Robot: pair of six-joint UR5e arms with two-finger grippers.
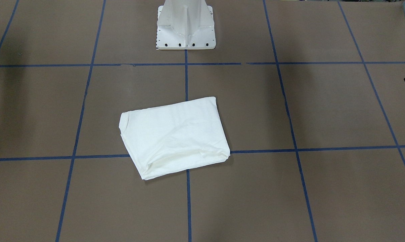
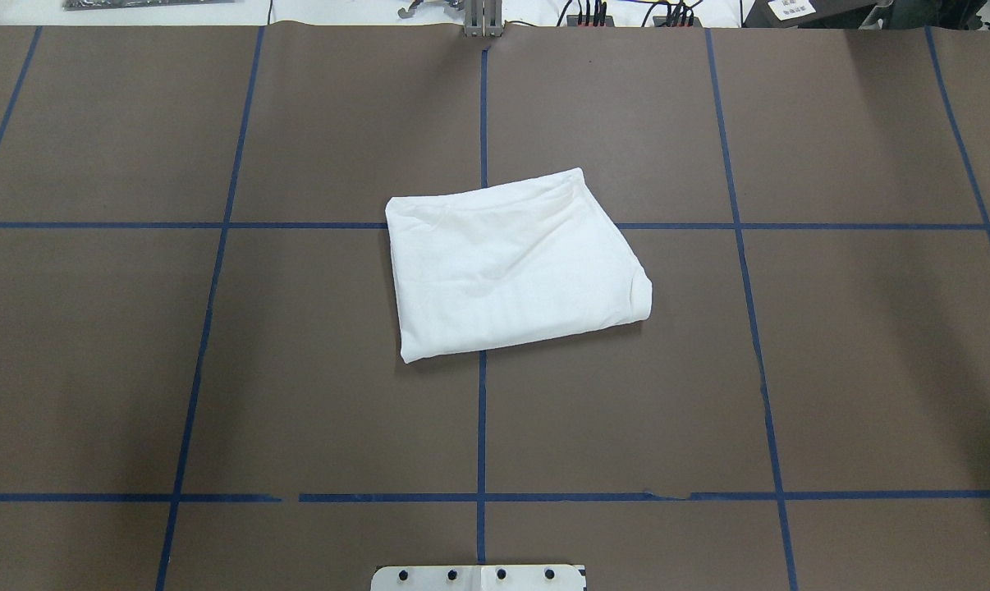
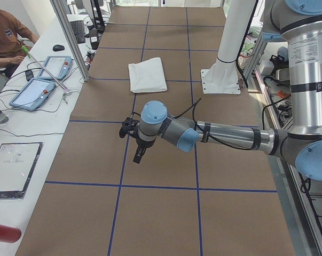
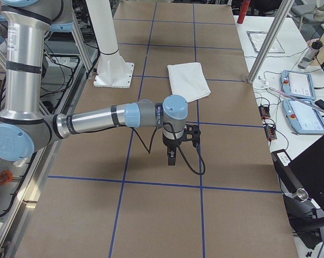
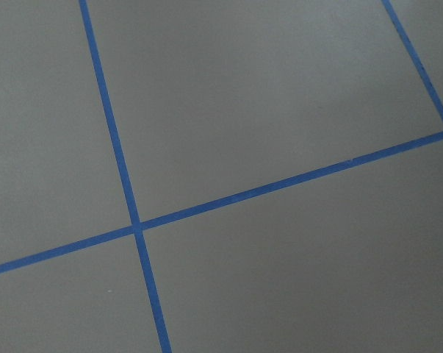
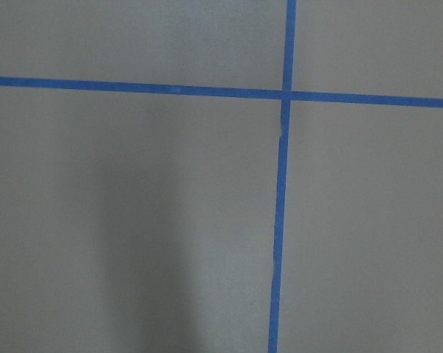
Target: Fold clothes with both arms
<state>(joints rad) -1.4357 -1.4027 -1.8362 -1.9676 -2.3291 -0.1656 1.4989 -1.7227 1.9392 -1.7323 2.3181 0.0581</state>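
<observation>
legible text: none | sticker (image 3: 305, 49) on left arm (image 3: 230, 136): too small to read

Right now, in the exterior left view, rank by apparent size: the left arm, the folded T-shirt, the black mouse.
1. left arm, largest, partly because it is nearest the camera.
2. folded T-shirt.
3. black mouse.

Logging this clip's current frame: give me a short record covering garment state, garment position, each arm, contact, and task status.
garment: white T-shirt, folded into a compact four-sided packet; no print or collar showing
position: mid-table, across a crossing of blue tape lines, skewed to the grid
left arm: left gripper points down over bare table, well away from the shirt; open or shut unclear
right arm: right gripper likewise, at the opposite end; unclear
contact: none
status: folding looks done
</observation>
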